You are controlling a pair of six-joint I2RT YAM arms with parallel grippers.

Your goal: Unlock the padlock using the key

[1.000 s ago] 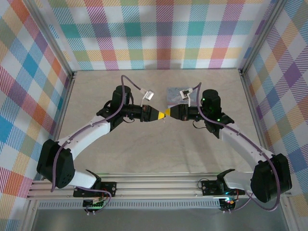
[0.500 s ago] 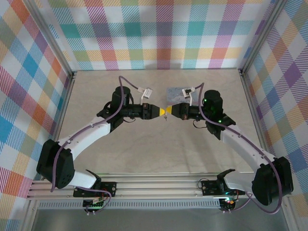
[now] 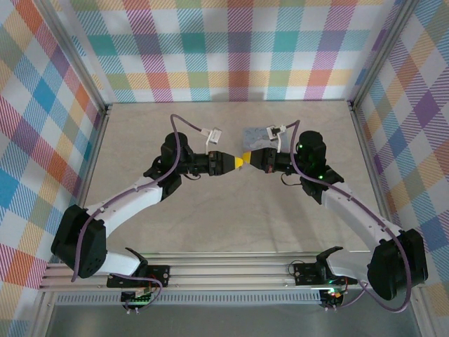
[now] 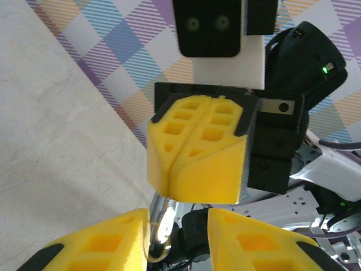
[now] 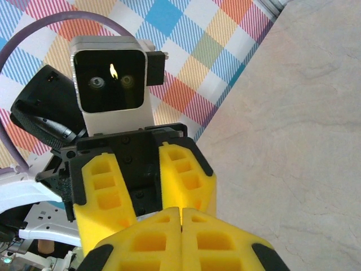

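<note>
Two arms reach toward each other over the middle of the pale table point(image 3: 175, 217), and from above the left gripper point(image 3: 236, 162) and the right gripper point(image 3: 248, 159) meet nose to nose, their yellow tips touching or all but touching. Just behind the right gripper, on its far side, lies a pale blue-grey tin point(image 3: 256, 135), flat on the table and partly covered by the wrist camera. Seen from the left wrist, the left gripper point(image 4: 177, 221) has its two yellow fingers point(image 4: 96, 243) spread with a clear gap between them, and in that gap sits a small shiny loop point(image 4: 159, 226), too blurred for me to say what it is. Straight ahead of it the right gripper point(image 4: 194, 152) faces back with its fingers pressed flat together, only a thin seam between the pads. The right wrist view agrees: the right gripper point(image 5: 180, 217) is squeezed closed with nothing I can see between the pads, and opposite it the left gripper point(image 5: 148, 197) stands apart, dark housing showing between its fingers. Checked walls point(image 3: 238, 49) in many colours ring the table. Where the padlock sits I cannot tell; it may be hidden where the grippers meet.
</note>
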